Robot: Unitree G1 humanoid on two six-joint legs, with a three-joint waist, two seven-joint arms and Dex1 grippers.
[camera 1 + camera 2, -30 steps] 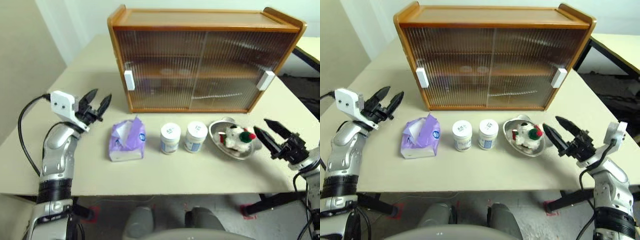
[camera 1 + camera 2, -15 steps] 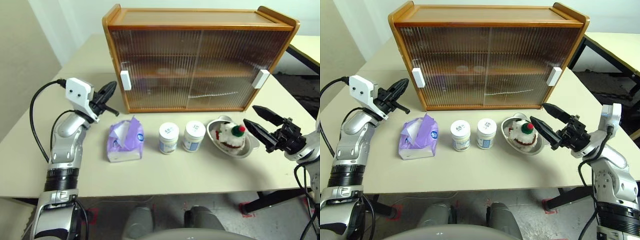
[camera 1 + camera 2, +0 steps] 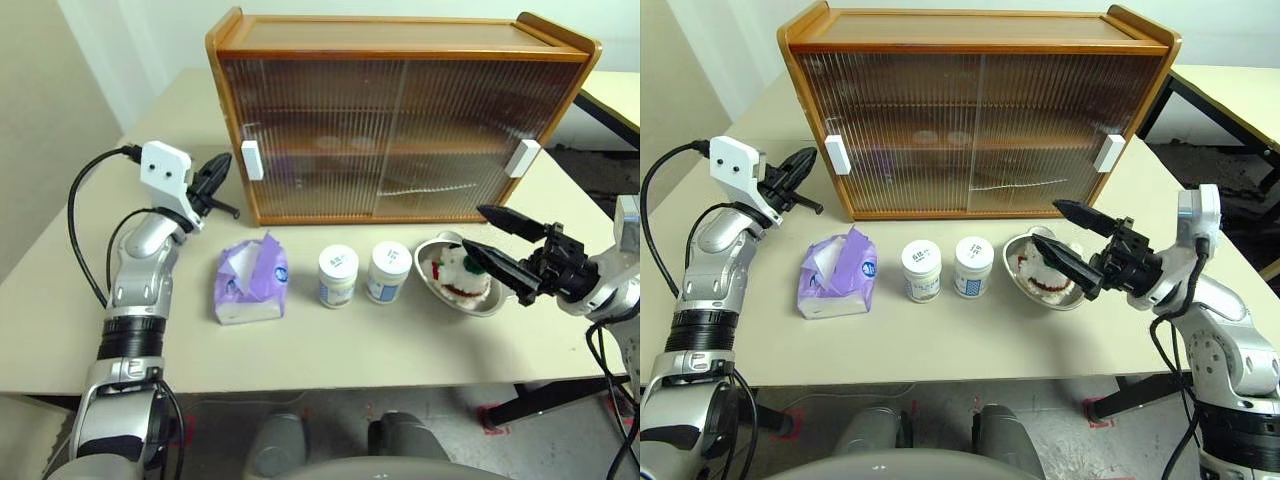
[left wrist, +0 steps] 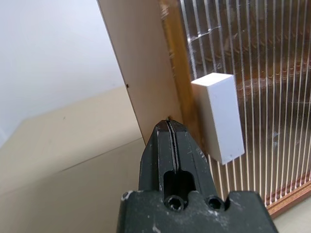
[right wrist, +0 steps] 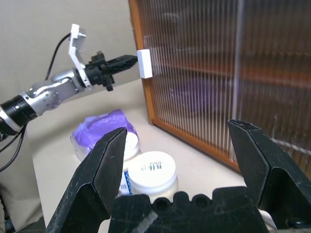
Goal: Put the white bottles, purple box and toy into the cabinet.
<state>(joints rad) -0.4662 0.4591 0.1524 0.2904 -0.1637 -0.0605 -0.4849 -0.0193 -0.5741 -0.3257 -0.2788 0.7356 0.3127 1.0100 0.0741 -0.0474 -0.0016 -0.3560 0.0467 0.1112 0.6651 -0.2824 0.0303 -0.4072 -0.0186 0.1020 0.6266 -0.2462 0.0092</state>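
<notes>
1. Left tool [image 3: 217, 172] has its fingers pressed together with nothing between them, tip sitting just beside the left handle [image 3: 250, 160] of the cabinet [image 3: 400, 120], on the handle's 9 o'clock side. Can't tell if it's actually touching.
2. Right tool [image 3: 490, 240] is spread wide and empty, hovering over the steel bowl [image 3: 447, 250] at about 3 o'clock of the worktop [image 3: 330, 340], with the toy [image 3: 455, 272] right under the fingers.
3. Both sliding doors look shut, so nothing is in the cabinet yet. My guess is the left arm is about to shove that door open.
4. Task stuff is all lined up in front of the cabinet: purple box [image 3: 250, 283] at 9 o'clock of the row, two white bottles [image 3: 338, 277] [image 3: 387, 272] in the middle, toy in the bowl at 3 o'clock.
5. What could go sideways: a pinched tip is a skinny pusher, so it could slip off the handle's edge and scrape the ribbed door instead of sliding it.
6. If the door sticks, the push might nudge the whole cabinet.
7. On the right, the lower finger sits close to the bowl rim. Closing from here might catch the rim and drag or tip the bowl rather than grab only the plush.
</notes>
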